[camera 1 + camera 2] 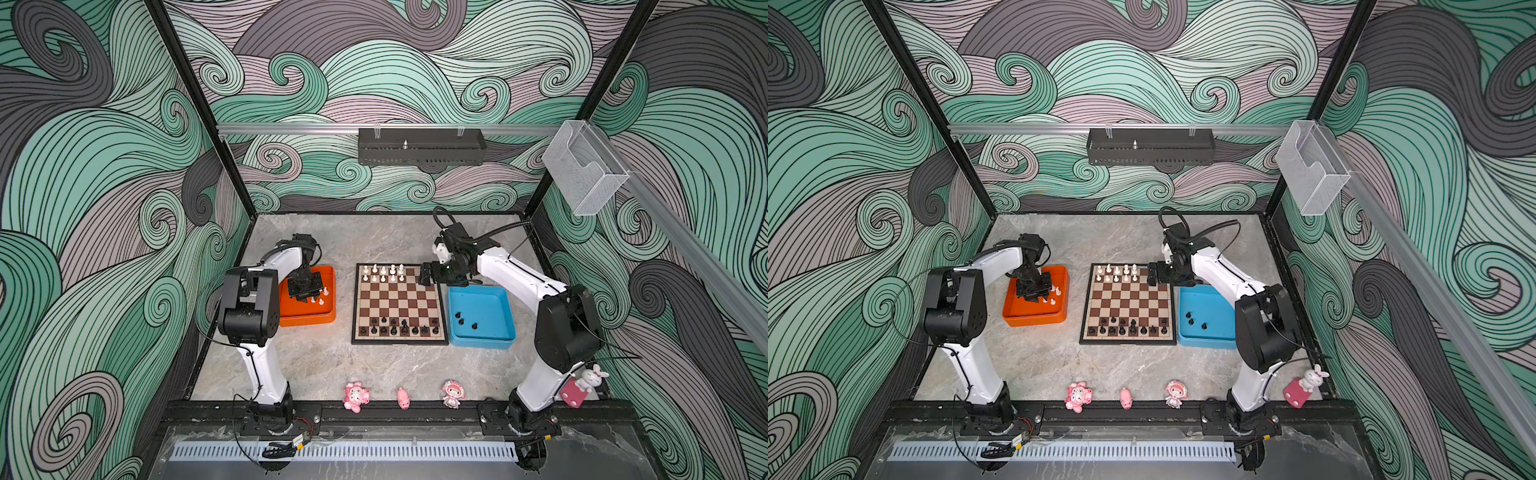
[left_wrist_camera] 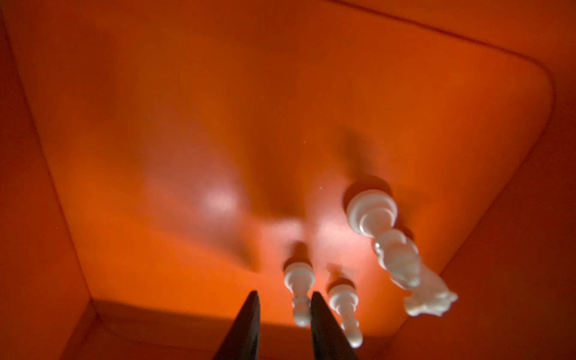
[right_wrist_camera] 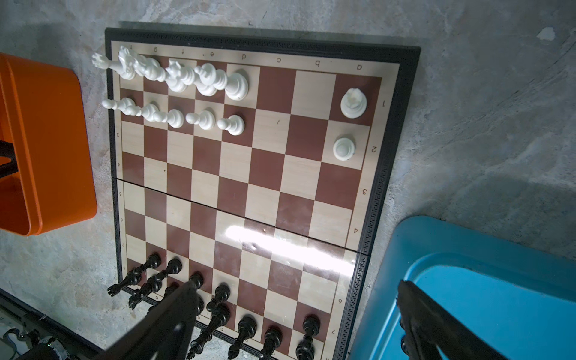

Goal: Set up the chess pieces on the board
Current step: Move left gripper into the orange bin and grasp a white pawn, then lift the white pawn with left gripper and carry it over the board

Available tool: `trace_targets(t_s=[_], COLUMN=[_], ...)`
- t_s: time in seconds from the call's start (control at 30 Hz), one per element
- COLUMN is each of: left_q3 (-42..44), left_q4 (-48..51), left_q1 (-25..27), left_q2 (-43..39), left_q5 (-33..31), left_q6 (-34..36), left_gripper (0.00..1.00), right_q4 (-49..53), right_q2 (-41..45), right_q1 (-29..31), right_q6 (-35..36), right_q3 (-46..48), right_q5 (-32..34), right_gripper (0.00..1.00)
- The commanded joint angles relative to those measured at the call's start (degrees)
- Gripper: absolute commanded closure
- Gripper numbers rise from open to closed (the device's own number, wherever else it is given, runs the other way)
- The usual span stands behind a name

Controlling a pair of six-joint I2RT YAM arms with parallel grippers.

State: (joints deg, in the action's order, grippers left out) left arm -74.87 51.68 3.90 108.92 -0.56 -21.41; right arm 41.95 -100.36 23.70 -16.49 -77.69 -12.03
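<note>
The board (image 1: 399,341) (image 1: 1127,341) (image 3: 271,174) lies mid-table, with white chess pieces (image 1: 383,272) (image 3: 187,78) on its far rows and black ones (image 1: 399,328) (image 3: 218,299) on its near rows. A white rook (image 3: 353,103) and a pawn (image 3: 343,149) stand apart at one corner. My left gripper (image 1: 307,296) (image 1: 1034,297) (image 2: 284,294) is down in the orange tray (image 1: 307,318) (image 2: 218,124). Its jaws are narrowed around a white pawn (image 2: 299,293), which touches one finger with a gap to the other. A second pawn (image 2: 343,302) and two larger white pieces (image 2: 371,215) stand beside it. My right gripper (image 1: 426,274) (image 1: 1156,274) (image 3: 297,285) hovers wide open and empty over the board's far right corner.
The blue tray (image 1: 482,340) (image 1: 1204,343) (image 3: 498,296), right of the board, holds three black pieces (image 1: 461,318). Pink figurines (image 1: 356,395) line the front edge, and a rabbit on a pink cube (image 1: 582,386) sits by the right arm's base. A black basket (image 1: 419,147) hangs on the back rail.
</note>
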Motion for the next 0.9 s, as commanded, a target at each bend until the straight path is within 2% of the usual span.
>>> trace_targets(t_s=[0.0, 0.23, 0.47, 0.87], left_q3=[-1.7, -2.8, -3.5, -4.2], left_q4=[0.1, 0.1, 0.4, 1.9], left_q1=[0.1, 0.2, 0.3, 0.8], left_q2=[1.1, 1.9, 2.6, 1.2], left_q5=[0.6, 0.6, 0.7, -0.6], left_q6=[0.4, 0.6, 0.9, 2.1], left_gripper=[0.68, 0.71, 0.84, 0.84], right_q4=[-0.3, -0.5, -0.4, -0.4], right_q2=[-0.3, 0.0, 0.5, 0.9], right_q1=[-0.4, -0.7, -0.9, -0.9], right_q6=[0.8, 0.8, 0.8, 0.9], right_q3=[1.1, 1.4, 1.8, 1.5], right_q5=[-0.4, -0.4, -0.3, -0.4], right_gripper=[0.00, 0.00, 0.00, 0.01])
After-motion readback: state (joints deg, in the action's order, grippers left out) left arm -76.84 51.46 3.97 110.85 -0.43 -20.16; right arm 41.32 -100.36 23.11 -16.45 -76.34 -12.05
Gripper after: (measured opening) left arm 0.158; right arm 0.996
